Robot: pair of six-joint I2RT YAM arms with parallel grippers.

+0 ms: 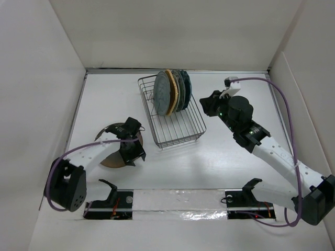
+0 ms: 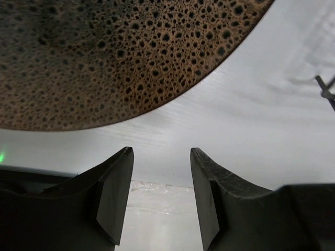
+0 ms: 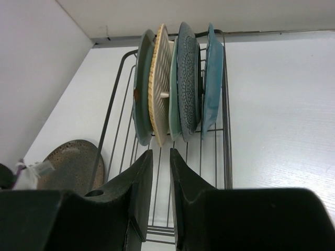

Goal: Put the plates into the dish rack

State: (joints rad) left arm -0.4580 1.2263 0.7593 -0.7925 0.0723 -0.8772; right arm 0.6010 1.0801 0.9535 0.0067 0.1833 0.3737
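Note:
The dark wire dish rack (image 1: 180, 130) stands mid-table with several plates (image 1: 170, 91) upright at its far end. In the right wrist view they are a grey-green one (image 3: 141, 89), a tan ribbed one (image 3: 158, 83), a pale green one, a patterned one (image 3: 187, 78) and a teal one (image 3: 213, 73). A large brown speckled plate (image 1: 110, 159) lies flat on the table left of the rack and fills the top of the left wrist view (image 2: 104, 57). My left gripper (image 1: 132, 150) is over its near-right edge, open and empty (image 2: 161, 157). My right gripper (image 1: 207, 104) is right of the rack, empty, with its jaws a narrow gap apart (image 3: 161, 157).
White walls enclose the table on the left, back and right. A shiny strip (image 1: 178, 201) runs along the near edge between the arm bases. A purple cable (image 1: 285, 104) loops above the right arm. The brown plate also shows at the left in the right wrist view (image 3: 73, 164).

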